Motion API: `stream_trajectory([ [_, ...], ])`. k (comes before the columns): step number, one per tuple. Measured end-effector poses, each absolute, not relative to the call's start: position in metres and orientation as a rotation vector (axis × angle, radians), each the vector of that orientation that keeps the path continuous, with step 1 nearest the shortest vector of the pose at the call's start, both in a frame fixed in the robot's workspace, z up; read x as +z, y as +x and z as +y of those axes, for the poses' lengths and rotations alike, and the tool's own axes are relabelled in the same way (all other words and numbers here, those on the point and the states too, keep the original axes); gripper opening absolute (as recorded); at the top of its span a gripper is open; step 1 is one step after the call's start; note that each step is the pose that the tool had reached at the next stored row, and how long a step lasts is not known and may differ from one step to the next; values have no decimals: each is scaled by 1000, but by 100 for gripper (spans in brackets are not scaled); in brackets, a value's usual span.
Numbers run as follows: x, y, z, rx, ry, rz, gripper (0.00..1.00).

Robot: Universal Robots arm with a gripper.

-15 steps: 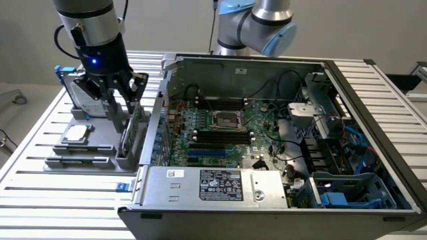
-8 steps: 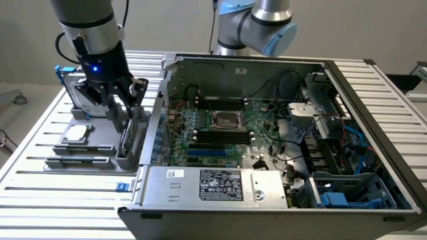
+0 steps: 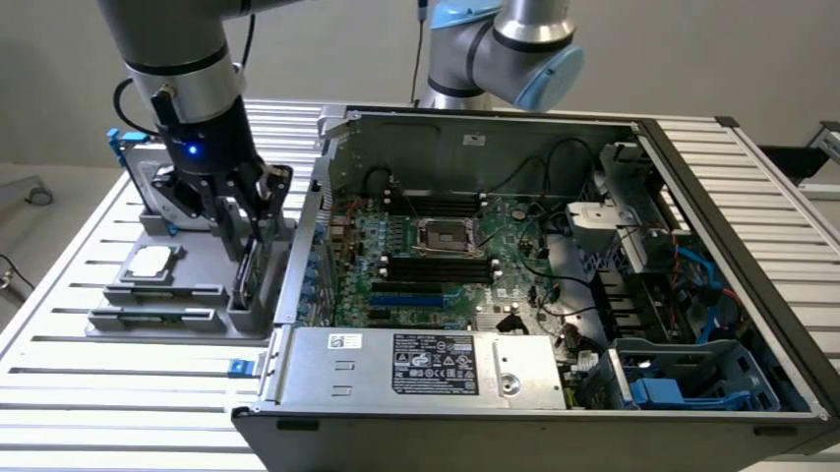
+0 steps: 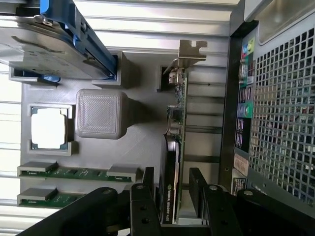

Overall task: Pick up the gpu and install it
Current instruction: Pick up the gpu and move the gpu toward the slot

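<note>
Gripper point(image 3: 250, 231): points down over the grey holder point(image 3: 157, 320), in the left part of the exterior view
Jaws: apart, one finger point(image 4: 197, 187) on each side of the card; the wrist view shows a narrow gap on both sides
Gpu point(image 4: 173, 142): stands on its long edge in a slot of the holder, between the fingers, silver bracket point(image 4: 191, 51) at the end away from the gripper
Holder: lies on the slatted table point(image 3: 79, 403), just beside the open computer case point(image 3: 525, 116)
Also on holder: hard drive with blue frame point(image 4: 44, 44), processor point(image 4: 47, 127), two memory sticks point(image 4: 64, 172)
Case: motherboard point(image 3: 434, 256) visible inside, in the middle of the exterior view
</note>
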State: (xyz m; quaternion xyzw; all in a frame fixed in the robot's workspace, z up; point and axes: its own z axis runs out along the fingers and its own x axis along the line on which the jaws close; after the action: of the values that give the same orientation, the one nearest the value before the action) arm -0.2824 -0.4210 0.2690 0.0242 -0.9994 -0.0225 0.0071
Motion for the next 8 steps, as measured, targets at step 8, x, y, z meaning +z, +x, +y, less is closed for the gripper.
stream_trajectory([
  [8, 254, -282, -419, -70, 95, -3125, 42],
])
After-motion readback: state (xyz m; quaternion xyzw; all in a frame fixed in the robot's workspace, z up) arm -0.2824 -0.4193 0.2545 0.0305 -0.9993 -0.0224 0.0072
